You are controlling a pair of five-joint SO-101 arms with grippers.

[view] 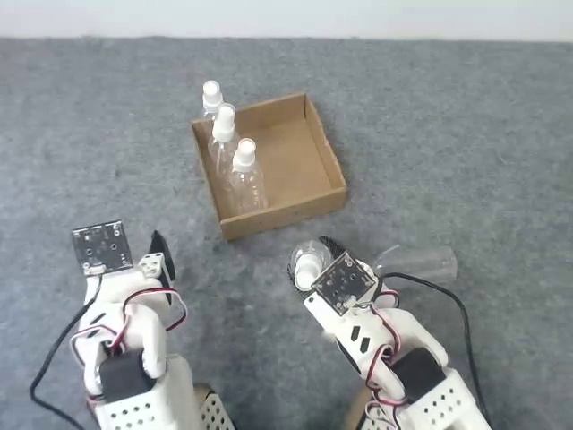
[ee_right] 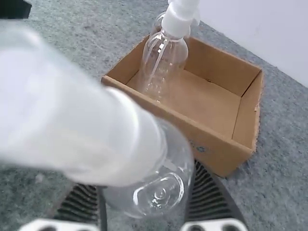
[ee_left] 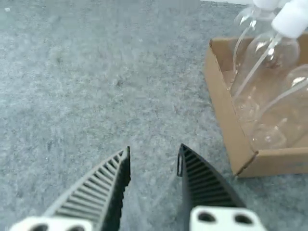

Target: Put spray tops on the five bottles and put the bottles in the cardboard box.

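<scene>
Near the cardboard box (view: pixel 282 218), right pincer (ee_right: pixel 144 185) gripping bottle (ee_right: pixel 166 149), left pincer (ee_left: pixel 155 150) agape.

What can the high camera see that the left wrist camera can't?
The high view adds the right gripper clamping a capped bottle, and another bottle lying on the carpet. The left wrist view adds a close look at the left gripper, open and holding nothing. Both share the cardboard box and the spray-topped bottles standing in it.
</scene>
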